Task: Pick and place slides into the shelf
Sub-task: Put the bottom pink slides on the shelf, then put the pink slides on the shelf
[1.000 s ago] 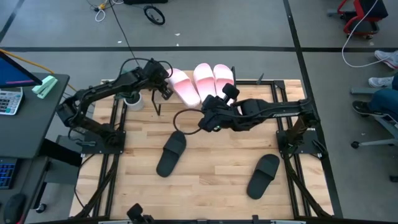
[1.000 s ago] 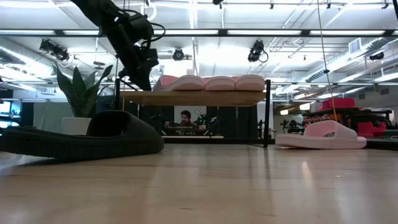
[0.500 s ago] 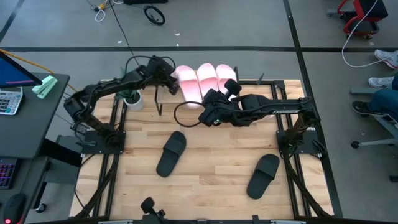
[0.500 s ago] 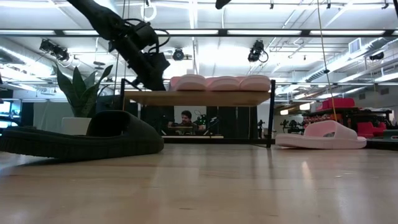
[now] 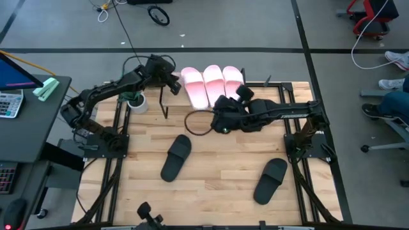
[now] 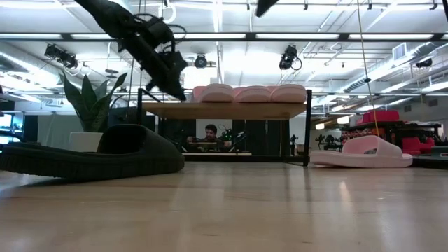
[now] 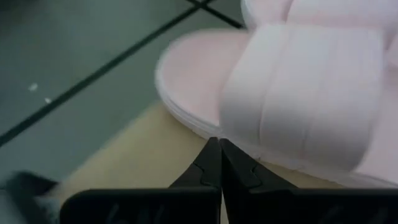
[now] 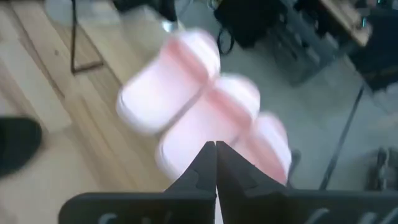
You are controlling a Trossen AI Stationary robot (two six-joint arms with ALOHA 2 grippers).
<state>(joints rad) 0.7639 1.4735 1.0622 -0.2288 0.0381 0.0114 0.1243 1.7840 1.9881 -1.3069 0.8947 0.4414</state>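
Note:
Three pale pink slides (image 5: 212, 84) lie side by side, soles down, on the shelf (image 6: 224, 110) at the table's far edge. My left gripper (image 5: 171, 82) is shut and hovers at the left end of the row, beside the leftmost pink slide (image 7: 298, 93). My right gripper (image 5: 219, 105) is shut and held above the table just in front of the shelf, touching nothing. Two black slides (image 5: 176, 156) (image 5: 270, 180) lie on the table. The low view shows another pink slide (image 6: 360, 152) on the tabletop to the right; the high view does not show it. My left gripper has its shut fingertips (image 7: 219, 149) at the outer side edge of the leftmost pink slide's sole (image 7: 205, 127), coming slanted downward from the table's left. I cannot tell whether they touch it. The slide lies flat on the shelf's board.
A potted plant in a white pot (image 5: 135, 102) stands at the far left corner, close to my left arm. A black cable loop (image 5: 198, 121) hangs by my right arm. A person (image 6: 208, 133) sits far behind the shelf. Bare wood lies between the two black slides.
The leftmost pink slide turned from slanting to lying straight against the other two as my shut left gripper swept along its side toward the right. The gripper then drew back slightly left. The shelf shifted a little toward the right. My right gripper edged to the right.

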